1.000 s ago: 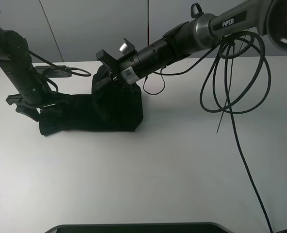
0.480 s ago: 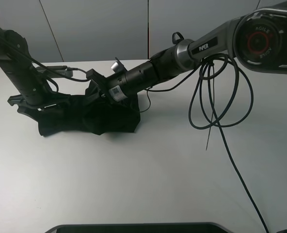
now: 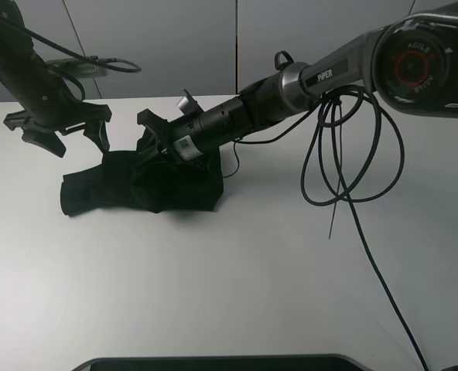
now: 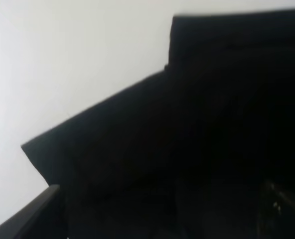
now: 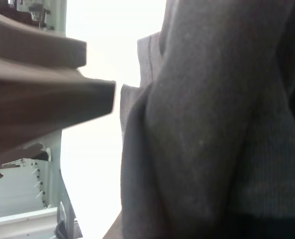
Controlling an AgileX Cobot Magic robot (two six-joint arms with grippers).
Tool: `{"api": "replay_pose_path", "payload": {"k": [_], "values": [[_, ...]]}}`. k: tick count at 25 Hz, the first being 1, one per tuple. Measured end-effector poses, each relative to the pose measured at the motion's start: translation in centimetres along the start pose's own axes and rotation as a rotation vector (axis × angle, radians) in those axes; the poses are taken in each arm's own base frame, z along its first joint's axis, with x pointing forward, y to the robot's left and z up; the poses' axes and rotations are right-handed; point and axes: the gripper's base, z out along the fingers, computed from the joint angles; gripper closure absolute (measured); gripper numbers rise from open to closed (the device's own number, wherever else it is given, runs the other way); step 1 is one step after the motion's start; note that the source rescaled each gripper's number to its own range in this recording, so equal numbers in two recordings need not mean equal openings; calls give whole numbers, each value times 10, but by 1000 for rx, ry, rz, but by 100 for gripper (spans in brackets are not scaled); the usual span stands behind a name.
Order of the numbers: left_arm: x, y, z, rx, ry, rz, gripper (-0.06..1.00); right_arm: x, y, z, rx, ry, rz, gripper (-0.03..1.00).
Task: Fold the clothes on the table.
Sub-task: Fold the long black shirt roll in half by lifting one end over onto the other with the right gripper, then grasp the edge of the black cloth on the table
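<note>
The left gripper hangs above the white table, jaws spread wide with nothing between them, just above the left end of the black T-shirt. The shirt lies in a bunched, roughly folded heap on the table's left half. The right gripper presses into the heap's far edge with cloth against one finger; I cannot tell whether it grips.

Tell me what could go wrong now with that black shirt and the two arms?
The right gripper sits deep in the bunched T-shirt; pulling away, it might drag the fold open. The left gripper hovers open above the shirt's end, so that end lies unpinned on the table. The loose cables under the right arm could snag.
</note>
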Motion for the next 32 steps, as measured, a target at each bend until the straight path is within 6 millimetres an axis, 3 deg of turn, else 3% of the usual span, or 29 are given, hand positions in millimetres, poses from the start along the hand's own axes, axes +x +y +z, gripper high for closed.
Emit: {"api": "replay_pose_path", "payload": {"k": [4, 5, 6, 9, 10, 11, 13, 17, 20, 26, 32], "values": [[-21, 2, -42, 9, -71, 23, -4, 0, 0, 0, 5, -5, -36, 90], [-26, 1, -49, 8, -85, 36, -4, 0, 0, 0, 2, -2, -60, 86], [-30, 0, -57, 10, -93, 43, -4, 0, 1, 0, -6, 3, -77, 76], [-39, -2, -71, 14, -130, 60, -4, 0, 6, 0, -68, -7, -65, 24], [-40, -3, -75, 15, -137, 60, -4, -2, 9, -1, -102, -23, -50, 11], [-41, -3, -77, 16, -142, 61, -4, -3, 13, -1, -140, -38, -40, 4], [-43, -3, -79, 16, -150, 68, -4, -4, 19, 1, -178, -48, -62, 4], [-43, -3, -79, 16, -147, 73, -4, -3, 35, -1, -220, -52, -153, 20], [-43, -3, -79, 14, -147, 77, -4, -9, 41, -13, -208, -59, -204, 23], [-37, -6, -78, 48, -89, 144, -4, -24, 27, -65, 28, 5, -353, 13], [-31, -20, -78, 104, -43, 205, -4, -39, 8, -142, 433, 42, -422, 13]]}}
